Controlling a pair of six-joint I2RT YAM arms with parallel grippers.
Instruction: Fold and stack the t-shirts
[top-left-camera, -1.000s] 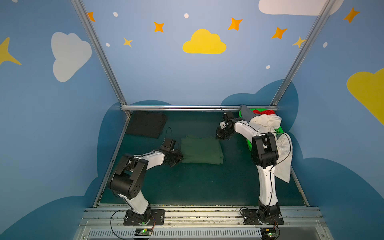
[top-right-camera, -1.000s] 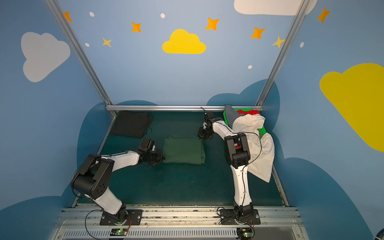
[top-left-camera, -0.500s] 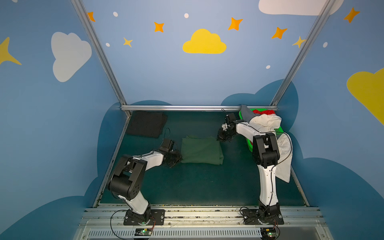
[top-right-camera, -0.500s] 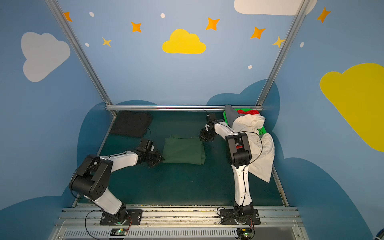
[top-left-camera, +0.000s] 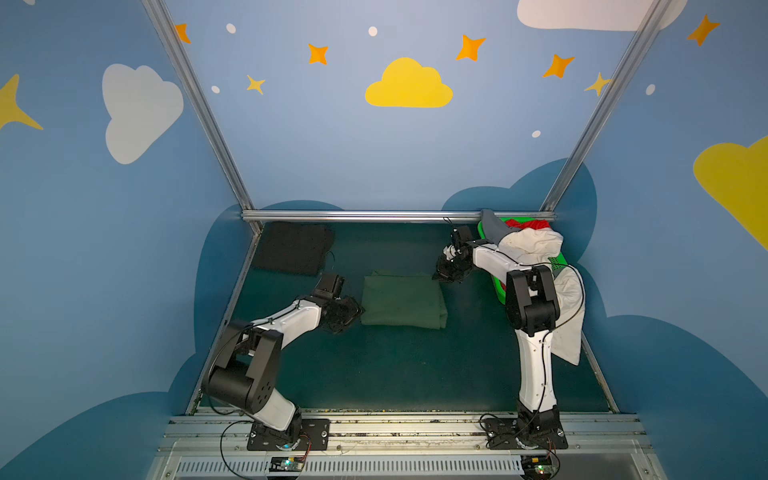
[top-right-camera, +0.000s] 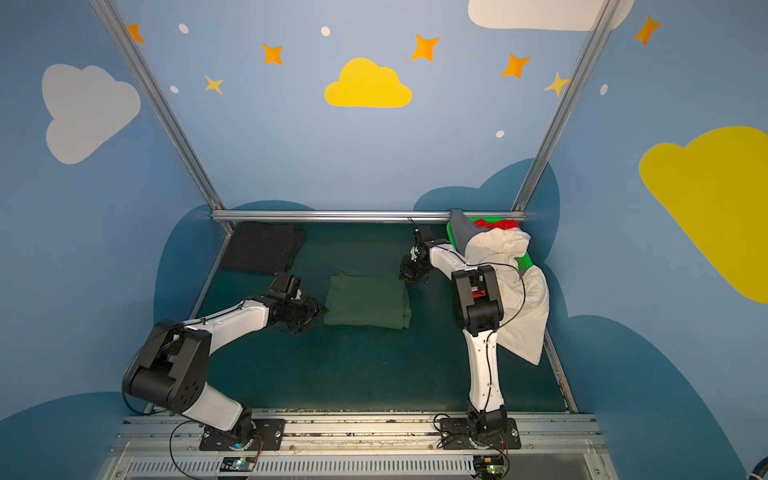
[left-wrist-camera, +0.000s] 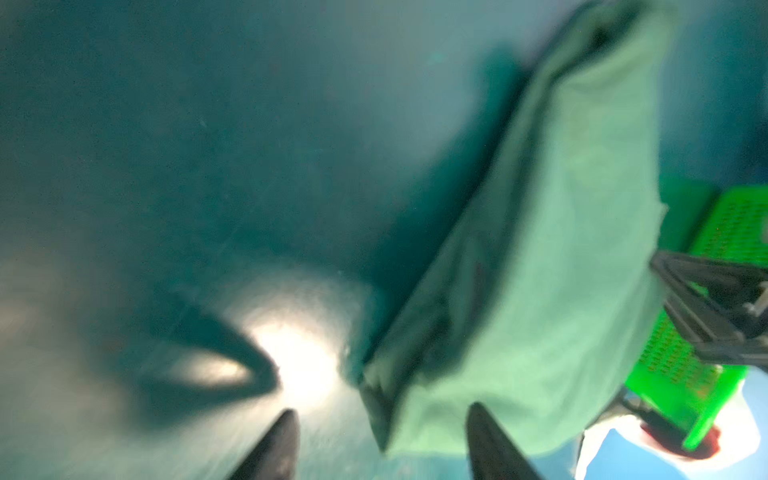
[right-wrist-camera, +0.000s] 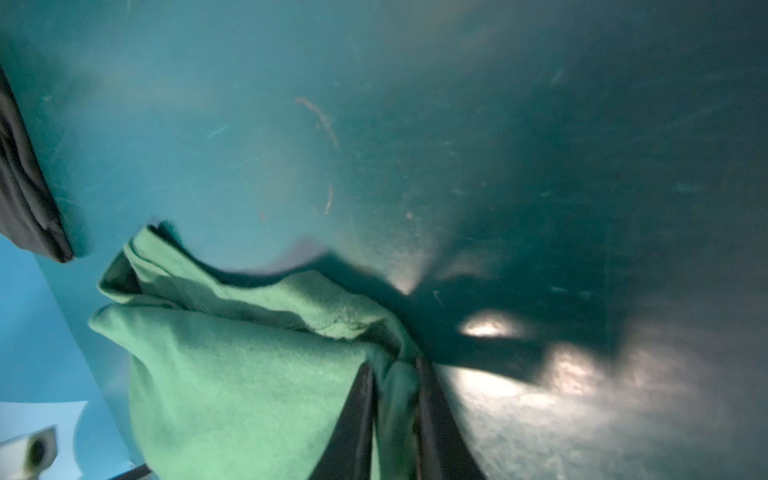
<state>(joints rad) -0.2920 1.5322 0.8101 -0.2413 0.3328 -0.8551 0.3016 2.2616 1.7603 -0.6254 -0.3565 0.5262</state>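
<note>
On the mat, 1 green t-shirt, 1 black t-shirt, 1 basket

On our dark teal desk we see a folded dark green t-shirt near the middle, a folded black t-shirt far left, and a bright green basket far right.

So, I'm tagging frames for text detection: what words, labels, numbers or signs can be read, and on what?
None readable.
The walls show only painted clouds and stars; the dark green t-shirt, black t-shirt and basket bear none.
Any print on the circuit boards by the arm bases is too small.
</note>
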